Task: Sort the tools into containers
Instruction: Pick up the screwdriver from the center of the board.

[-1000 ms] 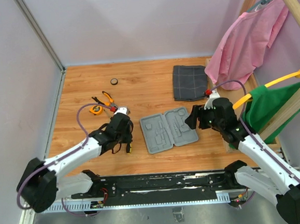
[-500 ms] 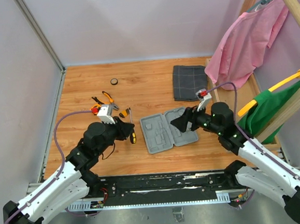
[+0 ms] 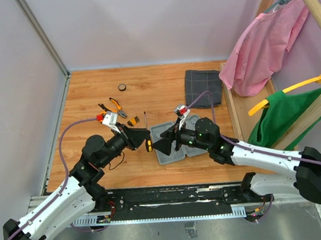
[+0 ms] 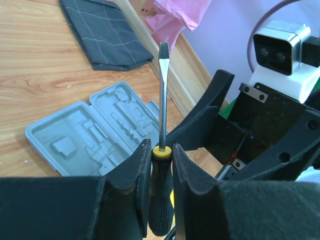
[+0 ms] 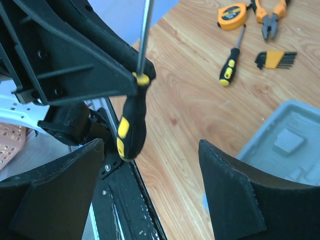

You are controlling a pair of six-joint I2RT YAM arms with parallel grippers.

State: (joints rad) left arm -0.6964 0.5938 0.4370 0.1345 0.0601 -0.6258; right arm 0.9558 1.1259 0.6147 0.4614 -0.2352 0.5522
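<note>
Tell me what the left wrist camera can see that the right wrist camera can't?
Only the left wrist view shows the dark checked cloth and some pink fabric. Only the right wrist view shows the orange tape measure, the pliers, a second small screwdriver and a fan of hex keys, all lying on the wooden table. Both show the open grey tool case and the yellow-and-black screwdriver clamped in the left pincer.

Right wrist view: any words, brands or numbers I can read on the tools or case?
None legible.
The tape measure has a face label, too blurred to read.
The held screwdriver, pliers and grey case show no lettering.
</note>
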